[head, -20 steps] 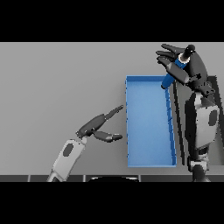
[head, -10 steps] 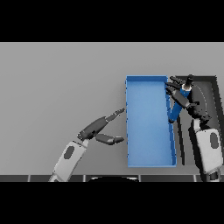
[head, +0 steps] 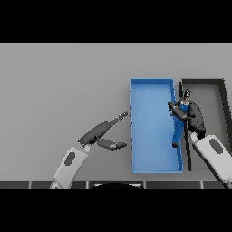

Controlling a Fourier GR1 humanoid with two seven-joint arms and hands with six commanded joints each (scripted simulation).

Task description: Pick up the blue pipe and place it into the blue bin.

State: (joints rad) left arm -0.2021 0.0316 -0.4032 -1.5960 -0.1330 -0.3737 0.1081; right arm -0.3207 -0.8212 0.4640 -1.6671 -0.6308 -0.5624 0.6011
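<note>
The blue bin (head: 140, 136) is a long open tray right of the table's middle. The blue pipe (head: 179, 129) hangs along the bin's right wall, its lower end down inside the bin and its metal top end sticking up past the hand. My right hand (head: 189, 114) is shut on the pipe's upper part, just over the bin's right rim. My left hand (head: 103, 134) rests open left of the bin, fingers pointing at its left wall, holding nothing.
A dark bin (head: 213, 97) stands directly right of the blue bin, a narrow gap between them. My right forearm (head: 213, 154) crosses over this dark bin. Bare grey table (head: 59, 86) spreads to the left and back.
My right hand has come down and toward me with the pipe, from high above the bin's far right corner to its right rim. The pipe's lower end now reaches into the bin. My left hand barely moved.
</note>
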